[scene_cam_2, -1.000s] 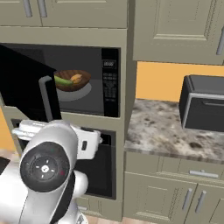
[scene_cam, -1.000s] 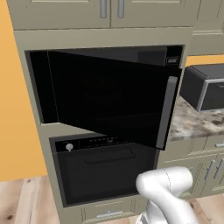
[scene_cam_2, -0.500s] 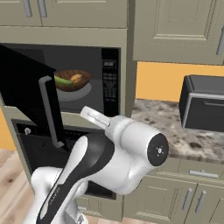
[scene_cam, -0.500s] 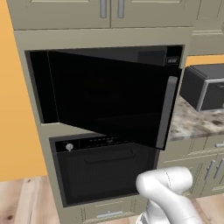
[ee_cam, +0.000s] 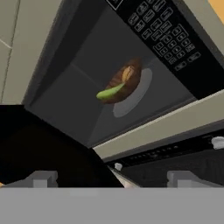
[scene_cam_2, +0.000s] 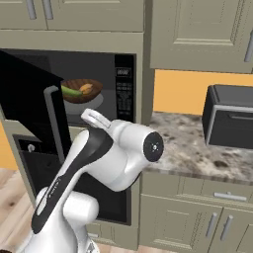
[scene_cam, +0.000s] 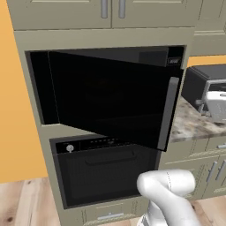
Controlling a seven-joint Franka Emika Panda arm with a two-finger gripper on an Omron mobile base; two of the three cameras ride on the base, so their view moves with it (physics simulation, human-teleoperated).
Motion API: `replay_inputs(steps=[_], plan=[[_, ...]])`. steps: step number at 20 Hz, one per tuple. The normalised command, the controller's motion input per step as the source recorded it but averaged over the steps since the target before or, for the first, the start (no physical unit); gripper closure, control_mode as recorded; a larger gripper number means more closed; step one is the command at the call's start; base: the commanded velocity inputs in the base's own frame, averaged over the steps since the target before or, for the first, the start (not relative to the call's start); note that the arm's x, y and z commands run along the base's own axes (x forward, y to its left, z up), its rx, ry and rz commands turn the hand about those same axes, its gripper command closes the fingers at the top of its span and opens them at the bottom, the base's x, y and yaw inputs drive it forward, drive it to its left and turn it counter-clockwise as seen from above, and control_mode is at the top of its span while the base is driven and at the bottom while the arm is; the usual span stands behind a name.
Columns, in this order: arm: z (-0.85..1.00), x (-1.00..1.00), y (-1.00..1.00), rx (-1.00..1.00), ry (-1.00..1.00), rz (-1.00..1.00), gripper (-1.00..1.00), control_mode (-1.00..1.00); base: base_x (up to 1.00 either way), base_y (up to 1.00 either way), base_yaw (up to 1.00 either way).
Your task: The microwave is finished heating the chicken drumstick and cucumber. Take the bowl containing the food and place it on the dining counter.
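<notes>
The door (scene_cam_2: 29, 106) is swung open at 9 o'clock of the cavity, its handle (scene_cam_2: 54, 121) standing near the arm; a wide swing is judged likely to clip it. The bowl (scene_cam_2: 81, 91) sits on the turntable (ee_cam: 133, 92) inside the microwave (scene_cam_2: 99, 86), the cucumber (ee_cam: 110, 92) at its 8 o'clock rim and the drumstick (ee_cam: 128, 73) toward 1 o'clock; a tilted lift could spill both. The gripper (ee_cam: 112, 178) is held wide open, empty, well short of the bowl. The far side of the bowl's rim is hidden by the food. The dining counter cannot be made out.
</notes>
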Motion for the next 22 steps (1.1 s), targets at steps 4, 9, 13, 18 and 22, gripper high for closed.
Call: replay_inputs(steps=[4,9,13,18,22], plan=[[0.0,0.68,0.48,0.0,0.22,0.0,-1.0,-1.0,0.0,0.0,0.0],[0.0,0.5,0.38,0.0,0.19,0.0,-1.0,-1.0,0.0,0.0,0.0],[0.0,0.02,0.6,0.01,0.17,0.01,-1.0,-1.0,0.0,0.0,0.0],[0.0,-0.24,0.7,0.04,0.1,0.04,-1.0,-1.0,0.0,0.0,0.0],[0.0,-0.62,0.59,0.09,0.06,0.07,-1.0,-1.0,0.0,0.0,0.0]])
